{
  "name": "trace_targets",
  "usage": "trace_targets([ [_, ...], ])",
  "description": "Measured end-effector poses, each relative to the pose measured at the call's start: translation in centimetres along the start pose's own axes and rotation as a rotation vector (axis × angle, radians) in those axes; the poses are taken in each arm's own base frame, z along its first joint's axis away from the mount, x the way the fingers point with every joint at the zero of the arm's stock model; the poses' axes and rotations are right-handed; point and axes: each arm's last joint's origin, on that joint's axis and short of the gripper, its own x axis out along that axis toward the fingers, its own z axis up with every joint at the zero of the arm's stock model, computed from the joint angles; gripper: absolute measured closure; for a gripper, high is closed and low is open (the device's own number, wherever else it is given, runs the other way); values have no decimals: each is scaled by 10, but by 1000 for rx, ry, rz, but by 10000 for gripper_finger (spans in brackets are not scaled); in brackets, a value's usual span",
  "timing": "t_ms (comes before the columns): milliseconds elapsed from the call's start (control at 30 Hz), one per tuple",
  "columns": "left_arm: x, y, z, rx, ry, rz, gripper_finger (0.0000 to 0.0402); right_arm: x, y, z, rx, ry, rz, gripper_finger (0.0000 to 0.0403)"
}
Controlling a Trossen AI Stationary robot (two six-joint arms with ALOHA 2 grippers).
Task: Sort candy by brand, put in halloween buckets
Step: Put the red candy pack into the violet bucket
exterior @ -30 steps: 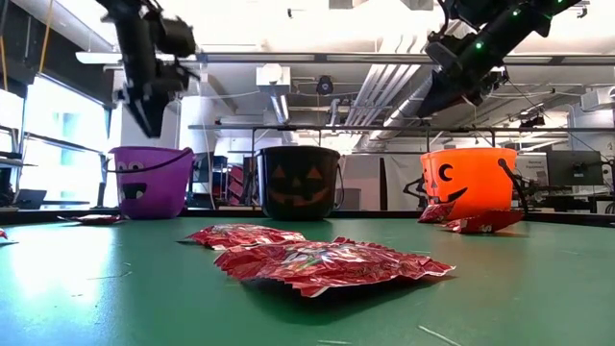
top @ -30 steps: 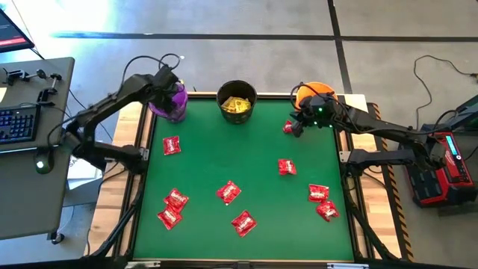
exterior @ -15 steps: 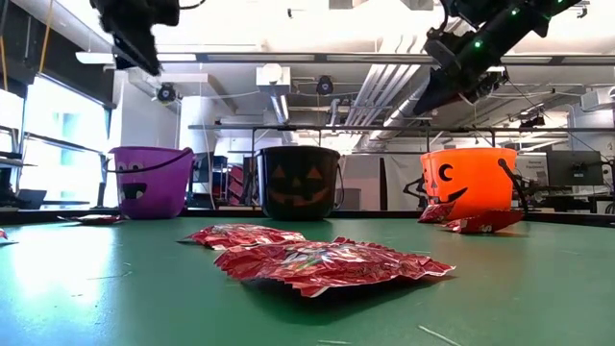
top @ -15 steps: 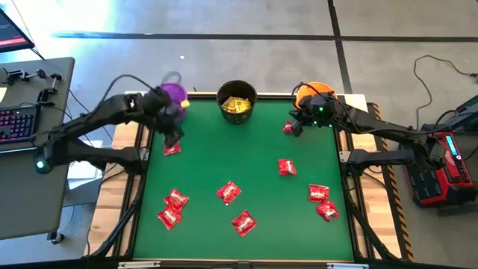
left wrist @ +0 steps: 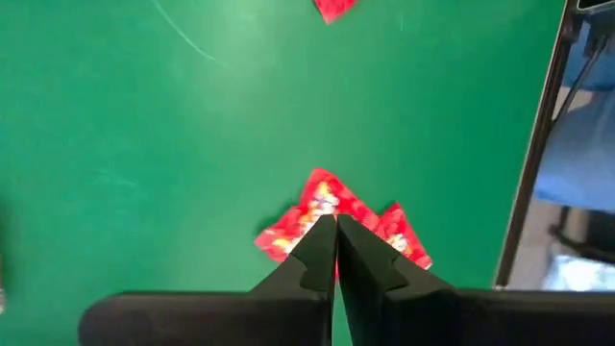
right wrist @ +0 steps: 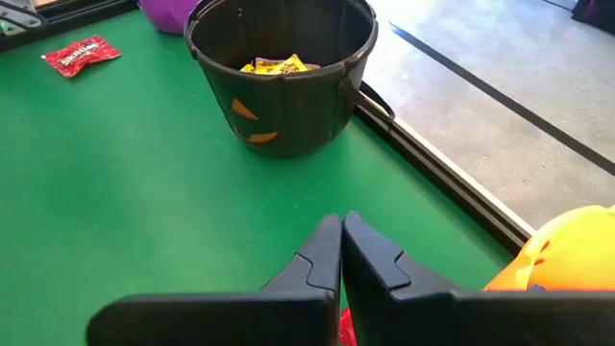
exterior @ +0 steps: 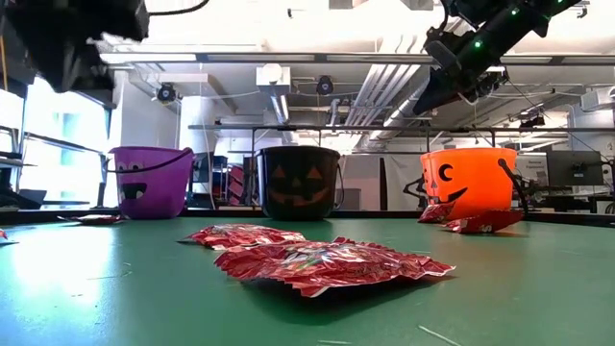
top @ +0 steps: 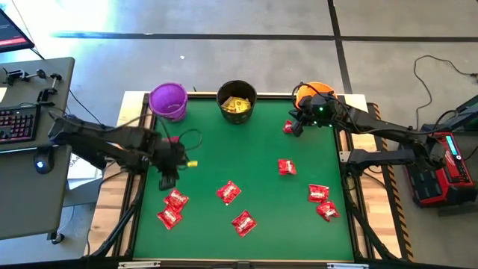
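Your left gripper (top: 170, 173) has left the purple bucket (top: 168, 100), shut and empty, above red packets (left wrist: 322, 216) near the table's left edge. The right gripper (top: 296, 125) waits shut and empty beside the orange bucket (top: 306, 93); reopen the left for its next pick.

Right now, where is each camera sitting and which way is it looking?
High view: above the table, looking straight down; both arms show, left gripper and right gripper.
Low view: at table height, looking across red packets to three buckets; arms hang from above.
Left wrist view: looks down past its own shut fingers at red packets.
Right wrist view: looks past its shut fingers at the black bucket.
Shared: high and right wrist views both show that black bucket holding yellow packets.
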Motion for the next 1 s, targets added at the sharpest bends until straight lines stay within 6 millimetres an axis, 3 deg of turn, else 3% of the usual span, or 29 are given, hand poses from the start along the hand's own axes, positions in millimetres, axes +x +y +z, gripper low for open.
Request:
trace_targets([
  [167, 33, -9, -14, -112, 50, -72, 391, 0, 0, 0, -2, 0, 0, 402],
  [333, 59, -12, -28, -248, 140, -54, 341, 0, 0, 0, -16, 0, 0, 402],
  [667, 87, -16, -49, -366, 254, 47, 223, 0, 0, 0, -15, 0, 0, 402],
  [1000, 112, -9, -54, -480, 237, 132, 200, 0, 0, 0, -8, 0, 0, 402],
])
